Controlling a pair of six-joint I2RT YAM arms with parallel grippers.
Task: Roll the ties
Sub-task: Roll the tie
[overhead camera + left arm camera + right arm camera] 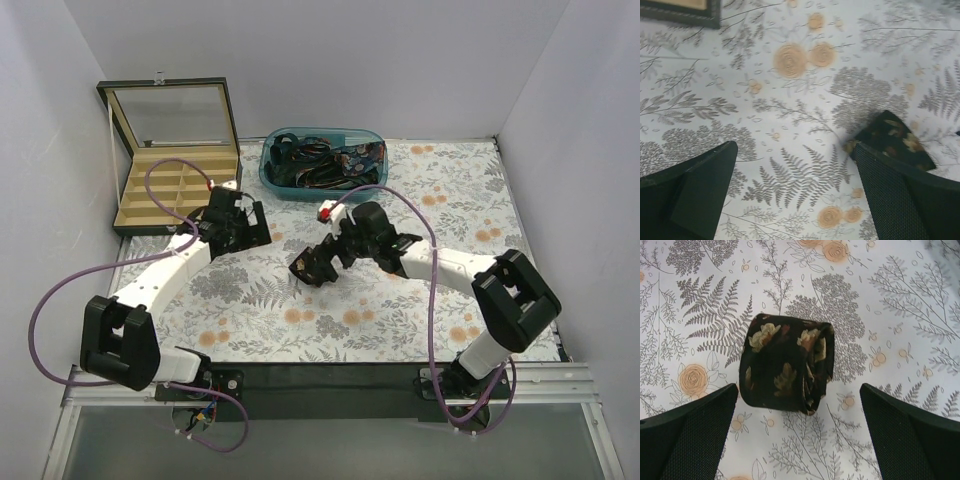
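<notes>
At the far left of the table stands an open dark-framed wooden box (160, 200) with tan compartments, its glass lid propped upright. Just right of it, my left claw (795, 200) hovers over the grey-and-orange floral tablecloth (400, 300). Its two black fingers (700, 190) are spread wide with only bare cloth between them. In that wrist view, a black fabric necktie with gold leaf patterning (892, 140) shows a corner just beyond the right finger.

Farther back, near the middle of the table, a teal plastic tub (310, 192) with rounded corners holds a tangled heap of loose dark ties (320, 160).

In front of the tub, the patterned necktie lies on the cloth wound into a compact roll, its layered edge showing along one side. My right claw (800, 440) hangs directly above it. Its fingers are spread wide to either side, clear of the fabric, and they grip nothing.
</notes>
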